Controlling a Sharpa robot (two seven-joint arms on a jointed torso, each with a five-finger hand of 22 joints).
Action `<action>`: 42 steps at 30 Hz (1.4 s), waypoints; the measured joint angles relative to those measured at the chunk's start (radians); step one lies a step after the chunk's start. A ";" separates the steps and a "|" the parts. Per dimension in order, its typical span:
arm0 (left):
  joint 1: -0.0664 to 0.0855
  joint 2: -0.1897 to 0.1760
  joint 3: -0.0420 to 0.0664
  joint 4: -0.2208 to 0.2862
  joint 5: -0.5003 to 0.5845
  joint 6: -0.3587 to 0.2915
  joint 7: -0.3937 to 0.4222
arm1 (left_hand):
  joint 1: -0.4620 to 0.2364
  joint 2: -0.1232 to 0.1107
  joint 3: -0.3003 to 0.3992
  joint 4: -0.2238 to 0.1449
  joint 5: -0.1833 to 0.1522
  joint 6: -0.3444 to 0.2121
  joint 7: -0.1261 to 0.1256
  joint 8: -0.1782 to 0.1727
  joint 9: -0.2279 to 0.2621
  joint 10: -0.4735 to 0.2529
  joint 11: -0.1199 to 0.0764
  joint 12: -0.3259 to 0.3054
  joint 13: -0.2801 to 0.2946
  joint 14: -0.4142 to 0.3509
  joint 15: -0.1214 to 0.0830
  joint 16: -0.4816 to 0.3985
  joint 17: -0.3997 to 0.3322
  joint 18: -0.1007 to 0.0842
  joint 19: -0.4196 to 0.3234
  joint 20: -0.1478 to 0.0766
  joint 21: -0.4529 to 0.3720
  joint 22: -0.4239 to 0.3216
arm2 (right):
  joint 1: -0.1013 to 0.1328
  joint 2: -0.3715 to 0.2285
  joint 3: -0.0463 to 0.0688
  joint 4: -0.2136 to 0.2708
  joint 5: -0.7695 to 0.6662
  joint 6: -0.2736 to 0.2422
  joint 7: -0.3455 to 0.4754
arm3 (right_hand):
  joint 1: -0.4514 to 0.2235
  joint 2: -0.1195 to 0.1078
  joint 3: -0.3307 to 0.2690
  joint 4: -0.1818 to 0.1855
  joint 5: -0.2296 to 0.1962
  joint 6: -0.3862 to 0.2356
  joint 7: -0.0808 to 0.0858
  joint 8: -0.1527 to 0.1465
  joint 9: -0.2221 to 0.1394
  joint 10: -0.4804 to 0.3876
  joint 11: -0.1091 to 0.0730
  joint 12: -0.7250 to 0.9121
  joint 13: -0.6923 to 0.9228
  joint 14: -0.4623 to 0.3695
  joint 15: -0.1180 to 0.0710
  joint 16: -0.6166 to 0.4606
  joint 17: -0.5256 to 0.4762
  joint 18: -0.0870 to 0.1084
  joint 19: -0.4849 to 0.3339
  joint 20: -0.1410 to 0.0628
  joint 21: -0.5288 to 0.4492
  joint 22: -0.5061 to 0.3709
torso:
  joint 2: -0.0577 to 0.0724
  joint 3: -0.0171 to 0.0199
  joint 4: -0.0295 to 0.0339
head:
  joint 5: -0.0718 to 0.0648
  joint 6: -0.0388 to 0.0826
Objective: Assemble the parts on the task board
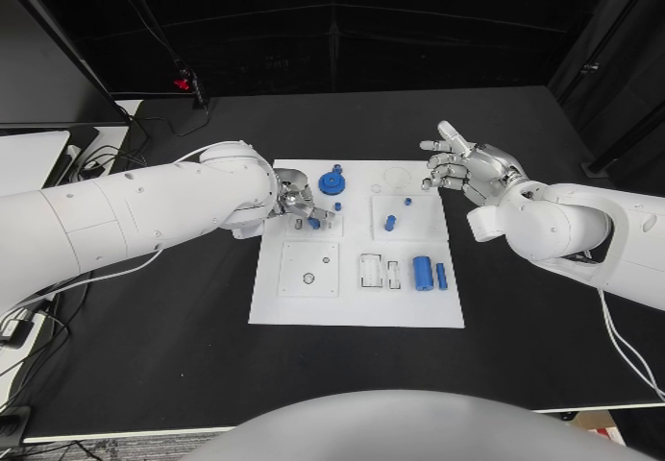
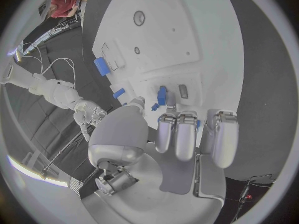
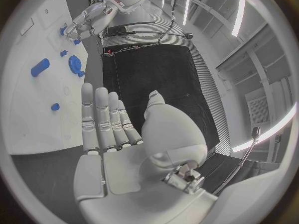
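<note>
The white task board (image 1: 354, 293) lies in the middle of the black table. My left hand (image 1: 295, 202) hangs over its far left part, fingers bent down. Thumb and fingertips (image 2: 167, 118) close round a small blue part (image 2: 161, 95) that stands on the board (image 2: 181, 40); the same part (image 1: 313, 223) sits just under the hand. My right hand (image 1: 464, 168) is raised beside the board's far right corner, its fingers (image 3: 99, 114) spread and holding nothing. A blue round part (image 1: 332, 182), several small blue pieces (image 1: 389, 223), a blue cylinder (image 1: 421, 272) and a thin blue peg (image 1: 441, 276) rest on the board.
Cables (image 1: 97, 163) and a grey surface (image 1: 28, 158) lie at the table's far left. A red-lit device (image 1: 182, 84) sits at the back edge. Bare black table (image 1: 166, 336) surrounds the board in front and to both sides.
</note>
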 measured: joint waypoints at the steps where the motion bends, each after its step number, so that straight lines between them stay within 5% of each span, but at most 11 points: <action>1: 0.000 -0.001 0.000 0.000 -0.001 -0.001 0.000 | 0.000 0.000 -0.003 0.001 0.000 0.001 -0.001 0.008 -0.013 0.000 0.000 0.000 0.000 0.000 0.000 0.000 0.000 0.000 0.000 0.000 0.000 0.000 | 0.000 0.000 0.000 0.000 0.000 0.000 0.000 | 0.000 0.000 0.000 0.000 0.000 0.000 0.000 0.000 0.000 0.000 0.000 0.000 0.000 0.000 0.000 0.000 0.000 0.000 0.000 0.000 0.000 0.000 | 0.000 0.0000 0.0000 | 0.000 0.000; 13: -0.002 -0.008 -0.002 0.000 -0.010 -0.004 0.000 | -0.009 0.009 -0.018 0.001 0.004 0.011 -0.011 0.061 -0.008 0.000 -0.008 0.000 0.000 0.002 -0.003 0.000 0.000 0.000 0.000 0.000 0.000 0.000 | 0.000 -0.001 0.000 -0.001 0.000 0.000 -0.001 | 0.000 0.000 0.000 0.000 0.000 0.000 0.000 0.000 0.000 0.000 0.000 0.000 0.000 0.000 0.000 0.000 -0.001 0.000 0.000 0.000 0.000 0.000 | 0.000 -0.0001 -0.0002 | 0.000 0.001; 33: -0.002 -0.003 -0.002 -0.005 -0.016 0.002 0.003 | 0.033 0.033 -0.018 0.001 0.052 0.027 -0.027 0.069 0.002 0.000 -0.022 0.000 0.000 0.000 -0.014 0.000 0.000 0.000 0.000 -0.007 0.000 0.000 | -0.001 0.001 0.000 -0.005 0.000 0.000 -0.006 | -0.004 0.004 0.000 0.000 0.000 0.000 0.000 0.000 0.000 0.000 0.000 0.000 -0.001 0.000 0.000 0.004 -0.002 0.000 0.000 0.000 0.000 -0.001 | 0.000 -0.0005 -0.0002 | -0.001 -0.001; 42: -0.003 -0.004 -0.002 -0.004 -0.016 0.003 0.007 | 0.076 0.043 -0.002 -0.001 0.122 0.036 -0.036 0.067 -0.004 0.000 -0.029 0.000 0.000 0.000 -0.022 0.000 0.000 0.000 0.000 -0.015 0.000 0.000 | -0.002 0.001 0.000 -0.006 0.000 0.000 -0.007 | -0.004 0.004 0.000 0.000 0.000 0.000 0.000 0.000 0.000 0.000 0.000 0.000 -0.003 0.000 0.000 0.004 -0.003 0.000 0.000 0.000 0.000 -0.001 | 0.000 -0.0004 -0.0002 | -0.001 0.000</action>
